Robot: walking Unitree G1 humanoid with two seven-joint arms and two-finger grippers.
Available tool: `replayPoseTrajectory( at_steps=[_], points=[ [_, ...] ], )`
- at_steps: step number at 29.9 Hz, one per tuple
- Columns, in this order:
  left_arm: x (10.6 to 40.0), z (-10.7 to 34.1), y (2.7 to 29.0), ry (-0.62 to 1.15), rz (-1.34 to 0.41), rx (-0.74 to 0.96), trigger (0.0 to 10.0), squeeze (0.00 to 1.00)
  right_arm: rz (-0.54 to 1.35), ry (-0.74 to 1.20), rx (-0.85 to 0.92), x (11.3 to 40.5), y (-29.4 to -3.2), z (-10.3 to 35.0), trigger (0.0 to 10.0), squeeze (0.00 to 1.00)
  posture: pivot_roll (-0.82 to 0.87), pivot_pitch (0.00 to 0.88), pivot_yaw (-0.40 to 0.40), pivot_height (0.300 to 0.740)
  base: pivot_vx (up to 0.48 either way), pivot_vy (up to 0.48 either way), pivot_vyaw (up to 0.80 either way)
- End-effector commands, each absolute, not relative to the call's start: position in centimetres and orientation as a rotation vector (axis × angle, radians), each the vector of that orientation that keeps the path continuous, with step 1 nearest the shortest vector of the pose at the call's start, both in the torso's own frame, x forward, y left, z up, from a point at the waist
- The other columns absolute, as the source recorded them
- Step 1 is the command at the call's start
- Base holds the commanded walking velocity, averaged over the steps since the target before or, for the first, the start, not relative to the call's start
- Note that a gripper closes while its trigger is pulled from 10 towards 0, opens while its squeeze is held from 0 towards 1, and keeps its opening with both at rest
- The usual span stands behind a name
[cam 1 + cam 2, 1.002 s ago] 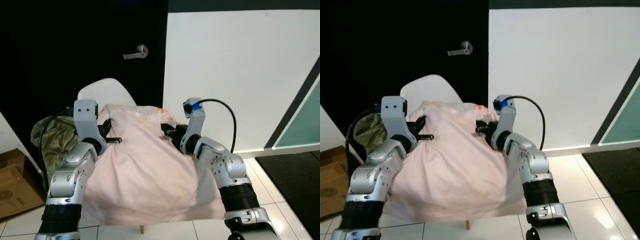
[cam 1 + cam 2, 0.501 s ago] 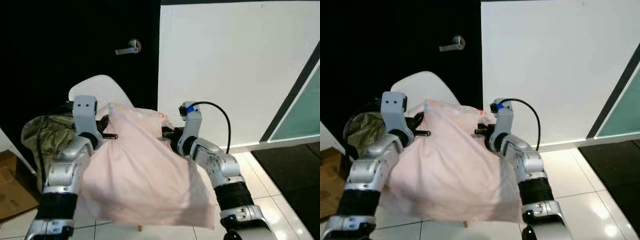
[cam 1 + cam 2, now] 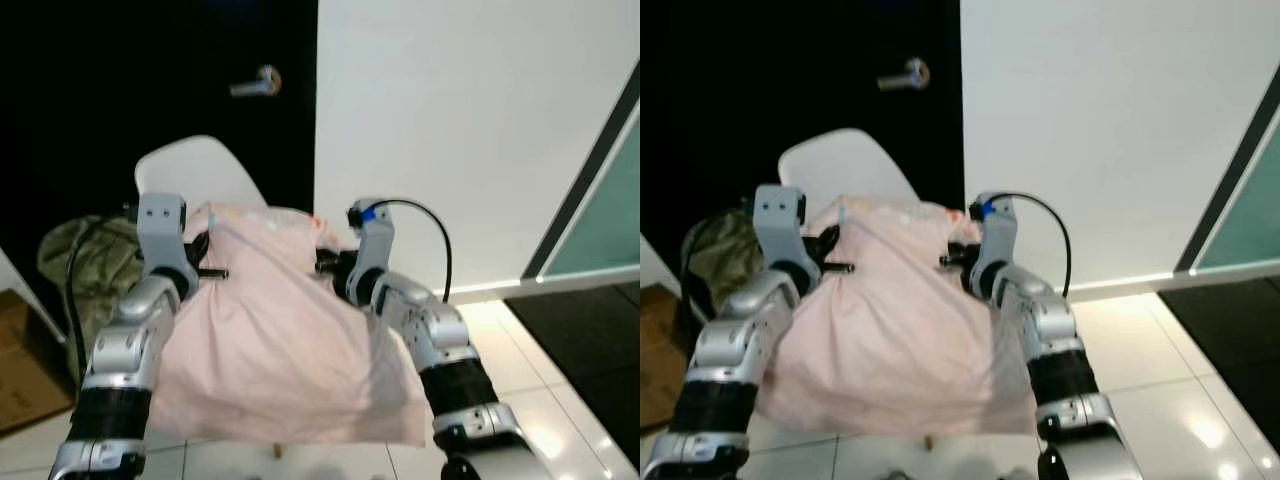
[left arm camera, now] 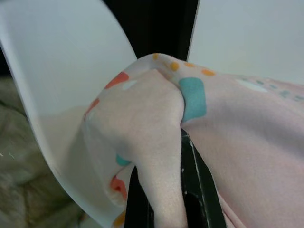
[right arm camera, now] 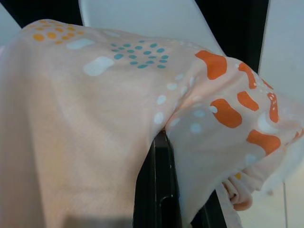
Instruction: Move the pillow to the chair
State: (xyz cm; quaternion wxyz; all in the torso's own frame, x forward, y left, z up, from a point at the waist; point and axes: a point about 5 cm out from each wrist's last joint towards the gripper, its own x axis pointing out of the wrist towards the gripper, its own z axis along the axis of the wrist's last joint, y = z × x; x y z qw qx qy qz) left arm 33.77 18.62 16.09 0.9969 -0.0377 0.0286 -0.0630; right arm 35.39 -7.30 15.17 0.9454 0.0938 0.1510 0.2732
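Observation:
A large pale pink pillow (image 3: pixel 280 350) with orange and teal dots hangs between my two arms in front of a white chair (image 3: pixel 190 170). My left gripper (image 3: pixel 205 270) is shut on the pillow's top left corner (image 4: pixel 152 123), its black fingers (image 4: pixel 194 190) pinching the fabric close to the chair's back (image 4: pixel 61 90). At the top right corner (image 5: pixel 223 109), my right gripper (image 3: pixel 325 262) is likewise shut on the cloth, fingers (image 5: pixel 159 190) pinching it between them. The chair's seat is hidden behind the pillow.
An olive-green bundle (image 3: pixel 85 260) lies left of the chair, with a brown cardboard box (image 3: pixel 25 370) near it. Behind stands a black door with a metal handle (image 3: pixel 255 85) and a white wall (image 3: pixel 460 130). White tiled floor (image 3: pixel 540 350) spreads to the right.
The whole view has shifted, so the camera moved closer to the chair. Both grippers keep their hold on the pillow's corners, carried slightly forward toward the chair back.

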Motion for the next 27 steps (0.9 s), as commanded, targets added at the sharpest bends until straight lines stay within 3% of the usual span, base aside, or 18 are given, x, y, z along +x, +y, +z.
replayPoseTrajectory(
  at_steps=[1, 14, 27],
  points=[
    [33.8, 16.7, 17.9, 0.008, -0.151, -0.089, 10.0, 0.00, 0.608, 0.300, 0.172, 35.3, -6.2, 15.7, 10.0, 0.00, -0.09, 0.000, -0.021, 0.585, 0.000, 0.000, 0.00],
    [33.9, 15.8, 18.4, 0.071, -0.085, -0.101, 10.0, 0.00, 0.659, 0.339, 0.150, 35.0, -5.4, 15.2, 10.0, 0.00, -0.10, 0.000, -0.028, 0.525, 0.000, 0.000, 0.00],
    [34.3, 14.6, 21.2, 0.163, 0.086, -0.197, 10.0, 0.00, 0.768, 0.350, 0.150, 34.8, -2.5, 15.7, 10.0, 0.00, -0.13, 0.000, -0.017, 0.525, 0.000, 0.000, 0.00]
  ],
)
